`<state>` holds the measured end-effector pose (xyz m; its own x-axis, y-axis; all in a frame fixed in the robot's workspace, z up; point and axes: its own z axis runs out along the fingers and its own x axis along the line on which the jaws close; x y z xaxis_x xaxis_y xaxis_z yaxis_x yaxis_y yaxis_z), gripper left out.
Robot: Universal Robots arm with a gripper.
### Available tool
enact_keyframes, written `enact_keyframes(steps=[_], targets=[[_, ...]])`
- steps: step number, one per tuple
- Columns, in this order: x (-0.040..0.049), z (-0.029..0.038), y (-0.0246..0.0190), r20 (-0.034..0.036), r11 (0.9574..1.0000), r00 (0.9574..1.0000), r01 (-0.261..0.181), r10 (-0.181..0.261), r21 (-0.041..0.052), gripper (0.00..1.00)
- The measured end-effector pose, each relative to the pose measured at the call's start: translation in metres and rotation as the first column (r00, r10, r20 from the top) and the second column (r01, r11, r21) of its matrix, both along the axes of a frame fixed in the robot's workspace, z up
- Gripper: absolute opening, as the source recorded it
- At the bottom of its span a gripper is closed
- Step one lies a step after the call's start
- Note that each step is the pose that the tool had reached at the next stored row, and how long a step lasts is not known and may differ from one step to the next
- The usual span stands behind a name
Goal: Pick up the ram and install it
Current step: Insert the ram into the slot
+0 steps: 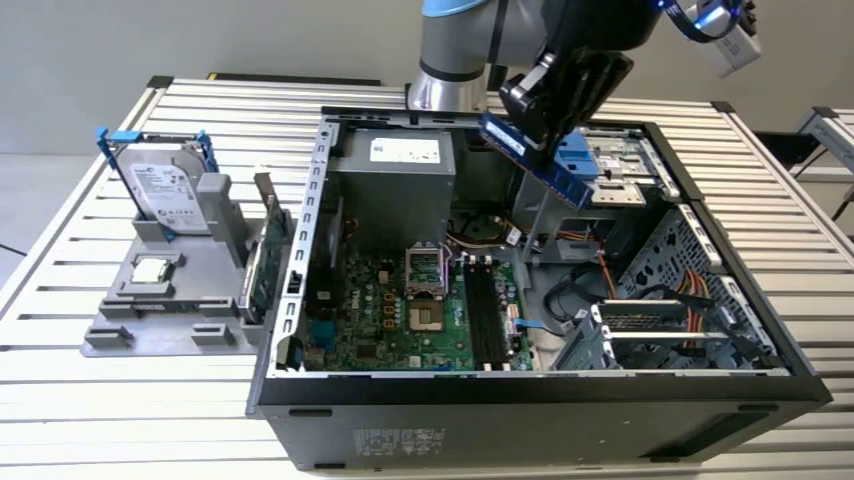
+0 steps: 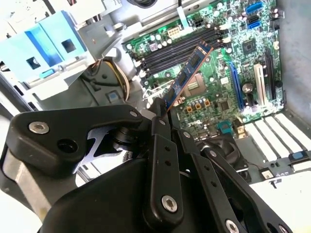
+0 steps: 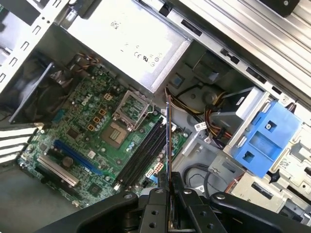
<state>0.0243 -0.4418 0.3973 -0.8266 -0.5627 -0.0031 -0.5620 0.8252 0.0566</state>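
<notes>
The gripper pinches the ram above the motherboard.

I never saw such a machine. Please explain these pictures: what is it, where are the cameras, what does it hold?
A robot arm with a gripper works over an open computer case on a table. The exterior view sees the whole scene from off the arm. Both wrist views come from cameras on the arm, looking into the case at the green main board. The gripper is shut on the ram, a thin memory stick, above that board. On the exterior view's left, a grey stand holds a hard drive and a green card.
</notes>
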Motion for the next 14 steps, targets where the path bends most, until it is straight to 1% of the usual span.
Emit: enact_keyframes(steps=[7, 10, 14], targets=[[0.0000, -0.0001, -0.0014, 0.0000, 0.9984, 0.9984, 0.056, -0.056, 0.0000, 0.00], [0.0000, -0.0002, -0.0018, 0.0000, 0.9968, 0.9968, 0.079, -0.079, 0.0001, 0.00], [0.0001, -0.0003, -0.0022, 0.0000, 0.9936, 0.9936, 0.113, -0.113, 0.0000, 0.00]])
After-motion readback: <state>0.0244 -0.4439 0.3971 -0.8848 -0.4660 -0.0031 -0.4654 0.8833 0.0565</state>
